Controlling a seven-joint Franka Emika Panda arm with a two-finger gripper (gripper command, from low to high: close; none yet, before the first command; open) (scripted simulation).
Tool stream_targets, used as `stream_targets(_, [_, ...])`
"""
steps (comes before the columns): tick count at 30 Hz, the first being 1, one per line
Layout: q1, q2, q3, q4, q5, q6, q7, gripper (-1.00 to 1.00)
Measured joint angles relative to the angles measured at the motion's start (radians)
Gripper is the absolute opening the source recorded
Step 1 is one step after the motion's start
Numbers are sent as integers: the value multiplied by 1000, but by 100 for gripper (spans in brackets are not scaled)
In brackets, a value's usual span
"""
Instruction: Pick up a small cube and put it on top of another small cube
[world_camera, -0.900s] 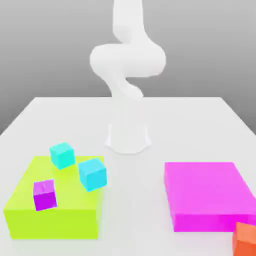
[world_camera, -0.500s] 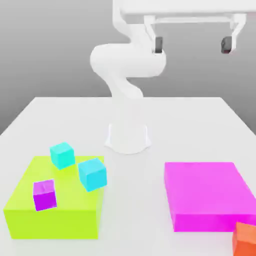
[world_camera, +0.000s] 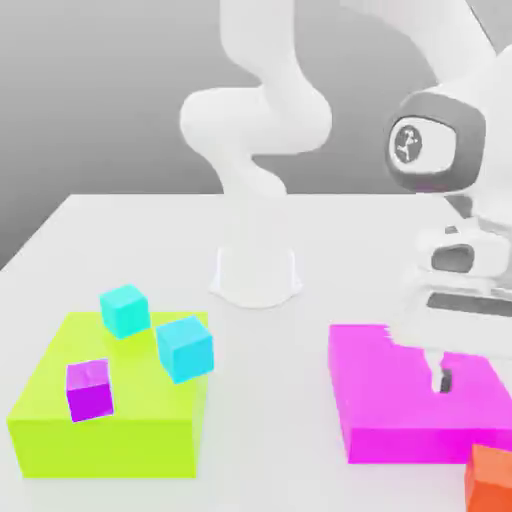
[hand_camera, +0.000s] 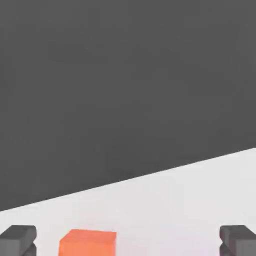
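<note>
The two-finger gripper (hand_camera: 127, 242) stands spread wide and empty, the small plain orange-red cube (hand_camera: 88, 243) still below its fingertips and off-centre; that cube sits on the white table beside the flat magenta block (world_camera: 400, 395). Closing off-centre could nudge it aside

A simulated tabletop test scene, not a real room: a plain white table (world_camera: 120, 230) sits before a blank grey gradient backdrop. A smooth white robot arm (world_camera: 255, 130) stands on it among flat-coloured blocks, a lime-green platform (world_camera: 100, 435) and a magenta platform (world_camera: 395, 400), all rendered without texture.
</note>
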Motion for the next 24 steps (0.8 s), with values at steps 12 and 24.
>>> stream_targets(12, [120, 275, -74, 41, -71, 147, 150, -100])
stream_targets(24, [-29, -21, -84, -93, 55, -11, 96, -100])
